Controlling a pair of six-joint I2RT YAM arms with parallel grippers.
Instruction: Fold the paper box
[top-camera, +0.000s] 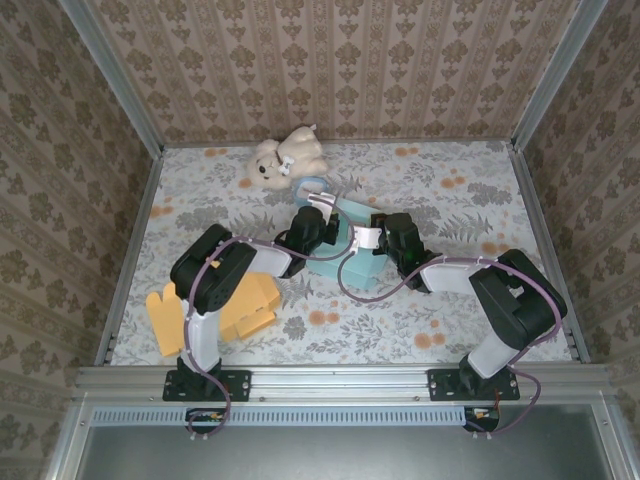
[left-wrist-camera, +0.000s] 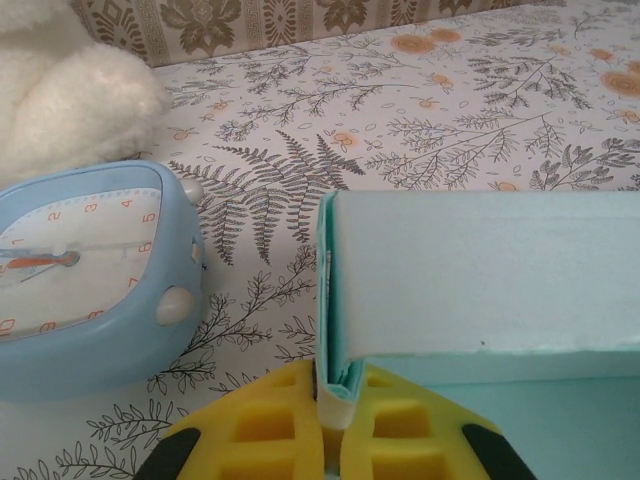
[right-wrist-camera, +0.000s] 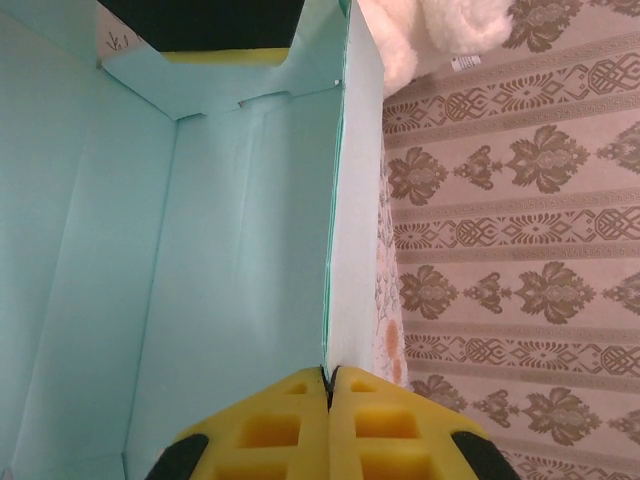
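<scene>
From above, a yellow object (top-camera: 215, 305) lies on the table (top-camera: 450, 320) at the far left, at about 8 o'clock from the box (top-camera: 352, 262), partly under the left arm.

The left gripper (top-camera: 322, 228) is at the box's 10 o'clock corner. In the left wrist view its yellow fingers (left-wrist-camera: 270, 425) are clamped on the lower edge of an upright box (left-wrist-camera: 480, 270) wall. A blue clock (left-wrist-camera: 80, 270) lies just beside that wall at 9 o'clock, with a white plush (left-wrist-camera: 60, 90) behind it at 11 o'clock.

From above, the plush (top-camera: 285, 155) sits at 11 o'clock from the box, near the back wall.

The teal box stands open at the table's middle, between the two grippers.

The right gripper (top-camera: 383, 236) is at the box's 2 o'clock side. In the right wrist view the right gripper (right-wrist-camera: 328, 378) pinches a thin box (right-wrist-camera: 230, 250) wall, fingers pressed together on it.
</scene>
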